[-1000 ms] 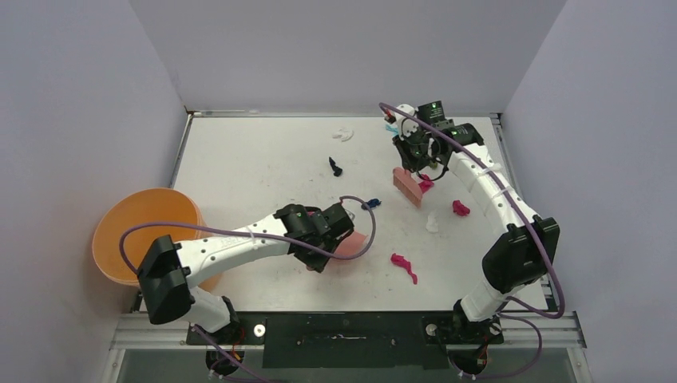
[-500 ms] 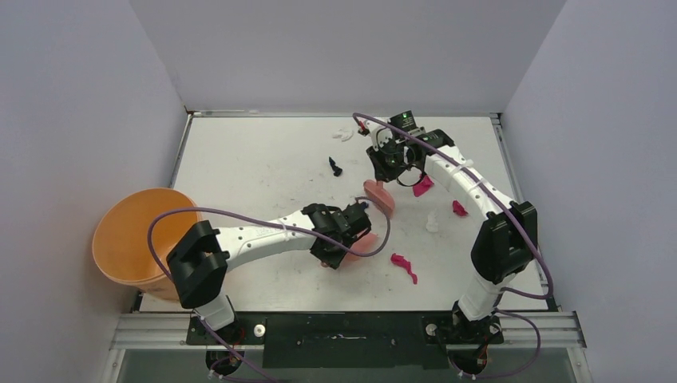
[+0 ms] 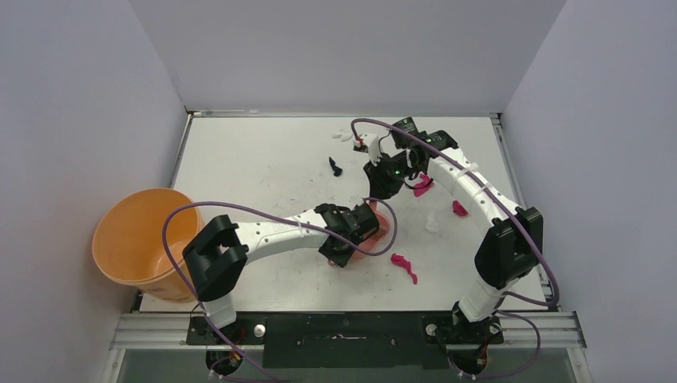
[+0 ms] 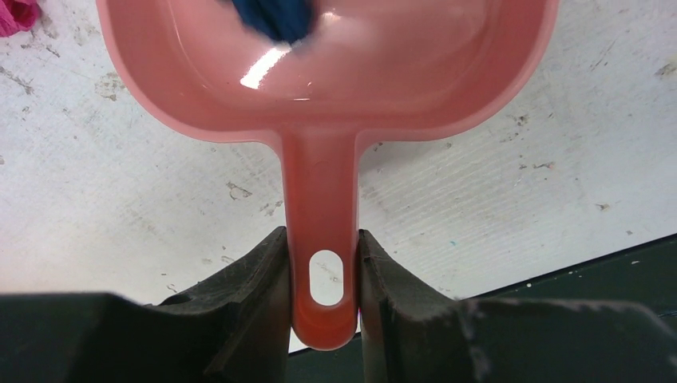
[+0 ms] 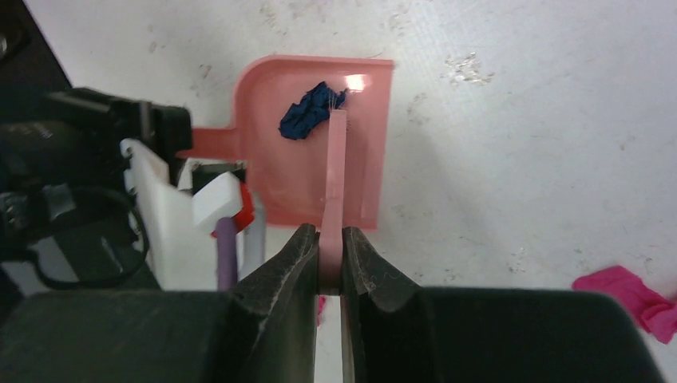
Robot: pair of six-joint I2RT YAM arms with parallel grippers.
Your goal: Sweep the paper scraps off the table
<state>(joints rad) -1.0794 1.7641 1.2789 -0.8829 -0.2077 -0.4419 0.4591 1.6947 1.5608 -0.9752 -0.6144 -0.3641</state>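
Table (image 3: 255, 159) — left end effector (image 4: 323, 279) clamps dustpan (image 4: 335, 88), right end effector (image 5: 329, 255) brush (image 5: 337, 159); maybe seven scraps (image 3: 403, 266)

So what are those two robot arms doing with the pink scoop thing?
They are sweeping up paper. The left hand grips the handle of the pink dustpan, held low on the table. The right hand grips the pink brush, whose tip reaches into the pan beside a dark blue scrap lying inside. Other scraps, magenta, white and dark, lie on the table, not yet swept. The orange bucket stands at the table's left side.
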